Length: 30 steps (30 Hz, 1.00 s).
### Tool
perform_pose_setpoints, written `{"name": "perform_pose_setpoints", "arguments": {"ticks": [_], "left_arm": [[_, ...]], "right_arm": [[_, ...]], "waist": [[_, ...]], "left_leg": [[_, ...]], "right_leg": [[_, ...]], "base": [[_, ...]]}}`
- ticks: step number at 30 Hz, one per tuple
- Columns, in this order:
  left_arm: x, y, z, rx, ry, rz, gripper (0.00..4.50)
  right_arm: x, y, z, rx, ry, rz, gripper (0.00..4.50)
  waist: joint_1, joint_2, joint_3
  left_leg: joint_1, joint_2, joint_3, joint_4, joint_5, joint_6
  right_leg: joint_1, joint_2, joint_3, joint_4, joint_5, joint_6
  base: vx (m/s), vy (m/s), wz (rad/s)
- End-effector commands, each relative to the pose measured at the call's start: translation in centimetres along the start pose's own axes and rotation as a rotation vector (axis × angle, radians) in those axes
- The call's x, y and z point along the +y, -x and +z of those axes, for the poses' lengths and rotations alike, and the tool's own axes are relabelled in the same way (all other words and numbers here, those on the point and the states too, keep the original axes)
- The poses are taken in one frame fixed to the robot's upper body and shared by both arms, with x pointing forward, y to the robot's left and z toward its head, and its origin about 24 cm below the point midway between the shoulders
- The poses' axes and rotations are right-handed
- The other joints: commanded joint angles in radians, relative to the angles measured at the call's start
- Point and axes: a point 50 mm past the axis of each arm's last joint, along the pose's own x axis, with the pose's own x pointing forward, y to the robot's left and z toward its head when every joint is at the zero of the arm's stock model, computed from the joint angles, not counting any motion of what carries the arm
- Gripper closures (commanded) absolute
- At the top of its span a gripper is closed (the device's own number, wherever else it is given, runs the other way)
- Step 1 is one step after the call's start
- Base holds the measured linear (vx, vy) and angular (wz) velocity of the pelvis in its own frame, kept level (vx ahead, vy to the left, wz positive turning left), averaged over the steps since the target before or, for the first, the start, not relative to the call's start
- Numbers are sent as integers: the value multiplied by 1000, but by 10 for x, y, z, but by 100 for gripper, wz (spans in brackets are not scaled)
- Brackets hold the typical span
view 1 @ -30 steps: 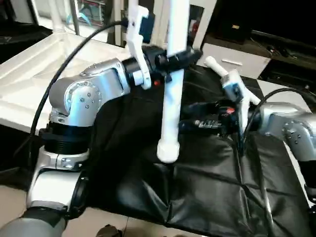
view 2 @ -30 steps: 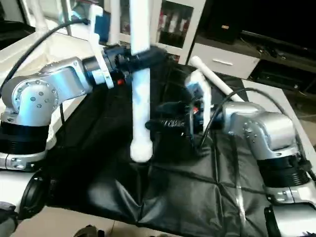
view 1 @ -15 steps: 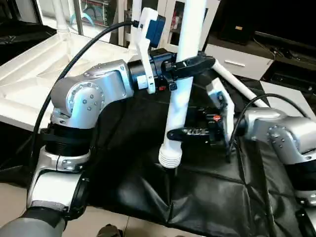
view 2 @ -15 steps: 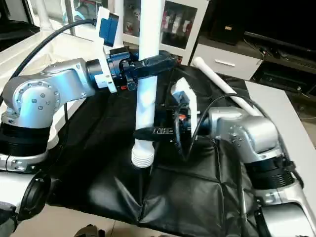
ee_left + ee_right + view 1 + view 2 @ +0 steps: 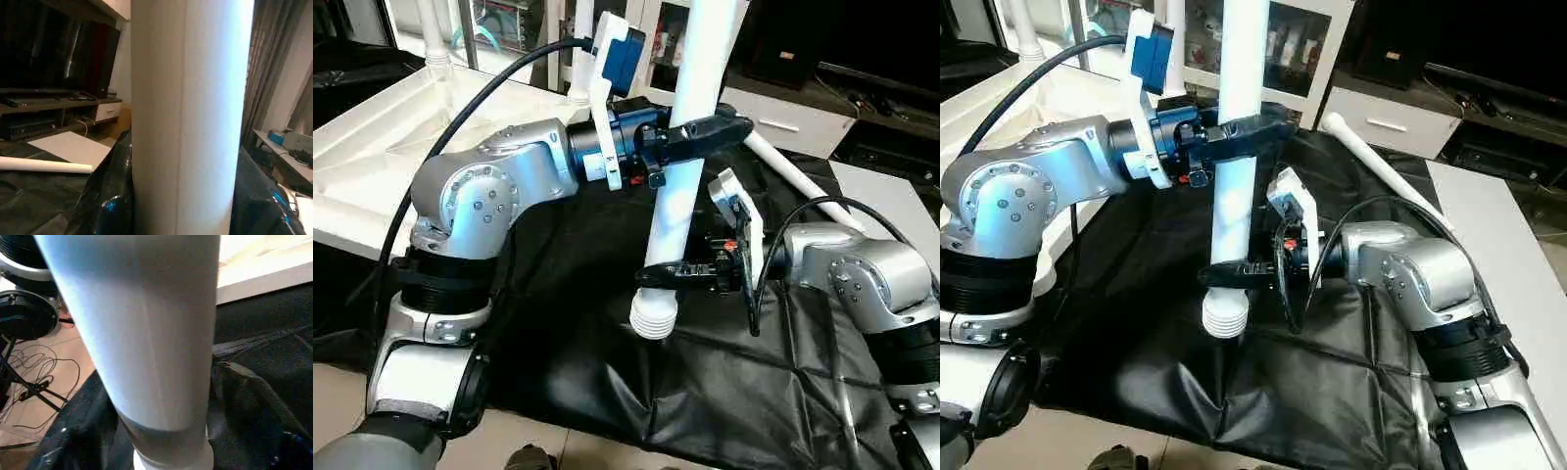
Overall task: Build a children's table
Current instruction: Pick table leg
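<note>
- The tabletop (image 5: 372,166) lies underside up at the left, beside the black-covered surface (image 5: 734,392).
- One leg (image 5: 680,166) stands nearly upright (ribbed end down) above the cloth.
- Left hand (image 5: 700,132) grasps its middle.
- Right hand (image 5: 671,276) clasps it just above the ribs.

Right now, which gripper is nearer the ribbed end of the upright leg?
Right. The right gripper wraps the leg just above its ribbed end. The left gripper clamps the same leg well higher up, near mid-shaft.
</note>
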Motion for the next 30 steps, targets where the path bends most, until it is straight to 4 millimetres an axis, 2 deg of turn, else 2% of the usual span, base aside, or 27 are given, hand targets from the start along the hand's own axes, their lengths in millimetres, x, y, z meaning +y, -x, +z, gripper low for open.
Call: {"name": "perform_pose_setpoints", "arguments": {"ticks": [1,7,9,12,13,14,15,16,20,27,28,30], "left_arm": [[-9,-6,3,-23,-6,-69,280],[-9,-6,7,-57,8,-81,280],[-9,-6,8,-64,10,-87,280],[-9,-5,8,-64,8,-91,280],[-9,-5,8,-60,8,-94,280],[-9,-5,8,-58,9,-97,280],[-9,-5,7,-53,7,-100,280],[-10,-4,7,-50,7,-101,280],[-11,-4,5,-37,2,-117,280],[-11,-4,4,-29,-6,-127,280],[-11,-3,4,-29,-7,-130,280],[-11,-3,4,-29,-8,-130,280]], "right_arm": [[1,2,-2,7,0,6,174],[1,1,-3,8,0,12,208],[1,2,-3,8,0,14,239],[2,2,-4,10,5,19,248],[2,2,-4,18,17,14,248],[2,3,-5,24,26,9,215],[2,2,-5,26,32,5,215],[2,2,-5,27,34,2,184],[1,2,-5,29,50,-10,168],[1,2,-3,23,56,0,166],[1,2,-4,23,54,3,195],[1,2,-4,21,51,8,203]], "waist": [[0,16,-67],[0,16,-68],[0,16,-68],[0,19,-68],[0,18,-67],[0,18,-68],[0,20,-68],[0,19,-67],[0,19,-66],[-1,18,-68],[-1,19,-68],[-1,19,-67]], "left_leg": [[29,70,-40,-85,-197,-64],[28,70,-41,-86,-201,-65],[29,71,-41,-86,-197,-63],[29,71,-41,-86,-196,-65],[29,71,-41,-87,-200,-66],[29,71,-41,-87,-200,-66],[30,71,-42,-87,-202,-67],[30,71,-41,-87,-203,-67],[31,71,-41,-87,-213,-68],[30,72,-41,-88,-204,-65],[29,72,-41,-88,-204,-65],[30,72,-41,-88,-210,-66]], "right_leg": [[42,-107,60,-81,-305,-158],[42,-106,60,-82,-312,-156],[41,-106,60,-81,-307,-155],[42,-106,61,-80,-300,-156],[41,-106,60,-81,-301,-157],[41,-105,60,-81,-300,-157],[41,-106,61,-81,-300,-158],[41,-106,61,-81,-301,-158],[40,-107,61,-84,-316,-157],[42,-107,61,-81,-302,-162],[42,-107,61,-81,-298,-164],[41,-107,61,-82,-303,-163]], "base": [[0,0,0],[0,0,0],[0,0,0],[0,0,0],[0,0,0],[0,0,0],[0,0,0],[0,0,0],[0,0,0],[0,0,0],[0,0,0],[0,0,0]]}}
